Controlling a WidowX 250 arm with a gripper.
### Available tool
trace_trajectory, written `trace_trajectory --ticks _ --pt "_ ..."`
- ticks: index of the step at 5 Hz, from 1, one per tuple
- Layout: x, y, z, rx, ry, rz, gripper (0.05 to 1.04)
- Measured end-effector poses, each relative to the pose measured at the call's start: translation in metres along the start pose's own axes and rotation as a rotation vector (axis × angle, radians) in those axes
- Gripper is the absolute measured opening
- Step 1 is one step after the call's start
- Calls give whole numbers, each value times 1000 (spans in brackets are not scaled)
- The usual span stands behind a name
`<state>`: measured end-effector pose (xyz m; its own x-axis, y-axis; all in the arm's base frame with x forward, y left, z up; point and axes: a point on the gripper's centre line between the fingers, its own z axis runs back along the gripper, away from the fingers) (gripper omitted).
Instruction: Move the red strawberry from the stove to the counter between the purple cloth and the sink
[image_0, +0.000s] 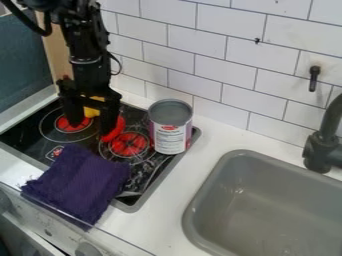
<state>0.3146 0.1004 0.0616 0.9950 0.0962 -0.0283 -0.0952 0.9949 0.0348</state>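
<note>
The black gripper (91, 126) hangs over the back left part of the black stove (43, 142), its two fingers apart and pointing down. Behind and between them shows a yellow thing (92, 112). A red thing (117, 130) lies against or just behind the right finger; whether they touch is unclear, and the gripper partly hides both things. To the right, a silver can (169, 137) with a white label stands upright on the stove's right side. A purple cloth (80, 182) lies crumpled over the stove's front edge.
A grey sink (234, 156) is set in the white counter (224, 134) at the right, with a dark faucet (320, 150) beyond its right side. White tiles (194, 72) rise behind the stove, and a dark panel (23, 75) stands at the left.
</note>
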Motion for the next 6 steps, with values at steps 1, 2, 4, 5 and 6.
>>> trace_trajectory --ticks 1,2,4,5,6 --pt "8 0 -4 -13 12 -10 1000" --pt "7 -2 -10 -23 32 -9 1000" --pt "10 -6 -16 -59 42 -11 1000" --pt "13 -9 -16 -77 27 -5 1000" --pt "18 -14 -21 -114 38 11 947"
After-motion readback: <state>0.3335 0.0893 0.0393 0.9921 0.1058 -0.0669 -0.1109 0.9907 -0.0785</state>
